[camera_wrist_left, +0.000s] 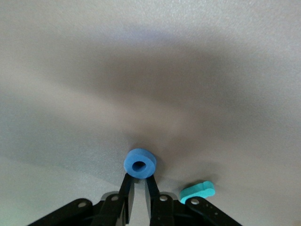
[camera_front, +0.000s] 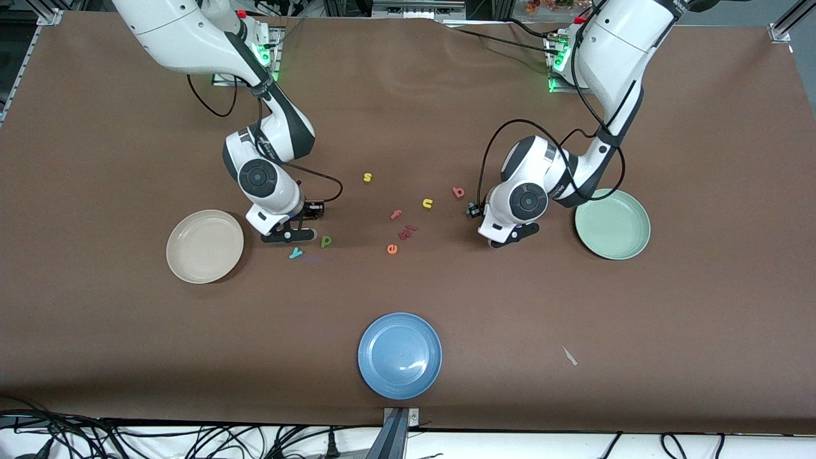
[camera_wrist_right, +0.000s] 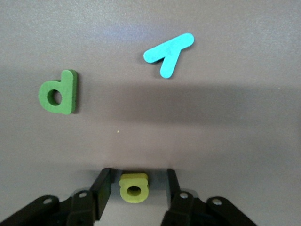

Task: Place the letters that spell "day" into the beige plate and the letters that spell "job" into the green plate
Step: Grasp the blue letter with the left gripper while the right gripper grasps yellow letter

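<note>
My left gripper [camera_wrist_left: 138,176] [camera_front: 510,239] is down at the table beside the green plate [camera_front: 612,223], shut on the blue ring "o" [camera_wrist_left: 139,163]. A teal "j" [camera_wrist_left: 197,191] lies close beside its fingers. The red-pink "b" [camera_front: 458,192] lies farther from the front camera. My right gripper [camera_wrist_right: 138,181] [camera_front: 290,236] is low beside the beige plate [camera_front: 204,245]. Its fingers are open around the yellow rounded letter [camera_wrist_right: 134,187], with a gap on each side. The teal "y" [camera_wrist_right: 169,52] [camera_front: 295,253] and the green p-like letter [camera_wrist_right: 59,92] [camera_front: 326,241] lie just off its tips.
Between the two grippers lie a yellow "s" [camera_front: 367,177], a yellow "u" [camera_front: 427,203], a reddish "f" [camera_front: 396,215], small red pieces [camera_front: 408,231] and an orange "e" [camera_front: 392,249]. A blue plate [camera_front: 400,355] sits near the table's front edge.
</note>
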